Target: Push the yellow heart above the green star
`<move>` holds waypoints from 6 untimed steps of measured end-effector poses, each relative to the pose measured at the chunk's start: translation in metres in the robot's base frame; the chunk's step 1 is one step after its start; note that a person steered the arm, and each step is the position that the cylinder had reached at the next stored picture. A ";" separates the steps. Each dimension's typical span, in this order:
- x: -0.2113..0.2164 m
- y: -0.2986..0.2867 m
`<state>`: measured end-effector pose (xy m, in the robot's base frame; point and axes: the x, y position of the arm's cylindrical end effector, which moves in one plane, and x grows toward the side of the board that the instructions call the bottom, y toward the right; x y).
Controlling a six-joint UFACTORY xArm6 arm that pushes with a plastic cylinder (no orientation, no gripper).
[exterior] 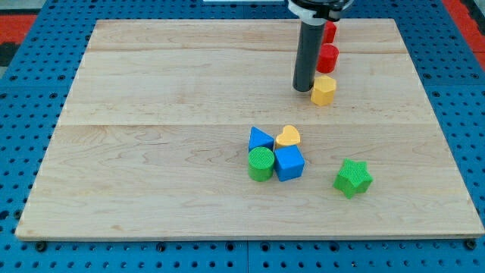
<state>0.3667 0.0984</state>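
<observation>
The yellow heart (288,137) lies near the board's middle, touching the blue triangle (260,139) on its left and the blue cube (289,163) below it. The green star (352,178) lies apart, to the lower right of the heart. My tip (304,89) is in the upper part of the board, well above the heart, right beside the left edge of a yellow hexagon block (323,90).
A green cylinder (261,164) touches the blue cube's left side. A red cylinder (327,58) and another red block (330,32) stand at the view's top, right of the rod. The wooden board (151,152) rests on a blue pegboard.
</observation>
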 end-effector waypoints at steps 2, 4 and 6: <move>0.041 -0.078; 0.104 -0.068; 0.128 -0.024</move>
<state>0.4944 0.0741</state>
